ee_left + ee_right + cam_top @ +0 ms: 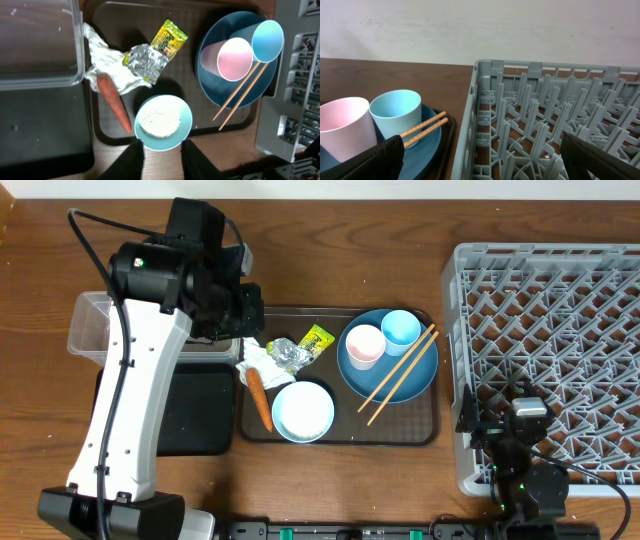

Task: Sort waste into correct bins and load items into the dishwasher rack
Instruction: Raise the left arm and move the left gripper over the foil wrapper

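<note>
My left gripper (162, 144) hangs high over the brown tray's left part, fingers partly apart and nothing between them. Below lie a crumpled tissue (107, 65), a foil ball (145, 62), a yellow-green wrapper (169, 37), an orange carrot (112, 102) and a pale blue bowl (161, 122) of white rice. The blue plate (388, 370) carries a pink cup (364, 345), a light blue cup (400, 330) and chopsticks (400, 375). My right gripper (492, 155) stands open over the near left corner of the grey rack (560, 330).
A clear tub (95, 325) and a black tray (200, 410) sit left of the brown serving tray (420, 430). My left arm hides part of both. The rack stands close against the serving tray's right edge.
</note>
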You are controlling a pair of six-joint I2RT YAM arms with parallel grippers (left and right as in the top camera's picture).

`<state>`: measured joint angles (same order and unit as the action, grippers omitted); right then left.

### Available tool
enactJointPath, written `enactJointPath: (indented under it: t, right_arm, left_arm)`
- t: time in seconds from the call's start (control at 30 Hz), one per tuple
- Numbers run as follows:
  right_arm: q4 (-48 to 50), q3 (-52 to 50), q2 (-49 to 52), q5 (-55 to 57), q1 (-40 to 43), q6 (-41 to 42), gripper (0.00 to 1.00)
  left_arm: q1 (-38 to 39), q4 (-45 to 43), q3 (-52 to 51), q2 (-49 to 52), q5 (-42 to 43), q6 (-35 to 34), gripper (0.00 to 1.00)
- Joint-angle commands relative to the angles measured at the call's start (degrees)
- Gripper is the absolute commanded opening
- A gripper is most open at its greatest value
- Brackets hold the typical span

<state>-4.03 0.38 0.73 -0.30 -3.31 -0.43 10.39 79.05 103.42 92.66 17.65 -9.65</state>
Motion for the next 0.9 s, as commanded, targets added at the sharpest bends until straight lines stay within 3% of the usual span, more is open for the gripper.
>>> enactJointPath:
  t: [0.0,0.13,0.17,0.27,0.3,0.4,0.47,0.87]
  right_arm:
    - [-0.24,-0.07,-0.02,-0.15,0.63,0.79,0.99]
    - [-0.24,-0.07,-0.02,-0.15,0.63,0.79,0.99]
    - [-0.24,-0.07,-0.02,-0.15,0.63,0.79,0.99]
    - [-0.24,-0.07,-0.02,-0.13,0.61,0.79,0.99]
    - [-0.24,-0.07,-0.02,-0.13,0.61,0.79,0.99]
    - [-0.24,-0.07,-0.02,-0.13,0.63,0.79,0.99]
    - [-0.24,-0.07,-0.02,-0.15,0.63,0.79,0.99]
    - [-0.24,-0.07,-0.02,-0.15,0.63,0.79,0.99]
  left_arm:
    - [0.09,-0.48,-1.09,0.37,-0.68,-0.09,0.32]
    - [0.09,-0.50,-1.20,1.16,-1.38,-0.11,0.40]
    - [0.09,-0.55,-1.20,1.29,-1.38,-0.09,0.49]
    - [0.09,-2.05,-1.20,1.40,-1.38,-0.09,0.93]
    - [0.09,-2.69,-1.20,1.40,-1.40,-0.09,1.00]
    - [0.09,-4.13,-1.20,1.42,-1.44,-0.09,0.99]
    - [0.11,-4.15,-1.20,1.60,-1.62,-0.11,0.78]
    - [1.20,-10.73,-12.79,1.79,-1.84,-0.11,0.77]
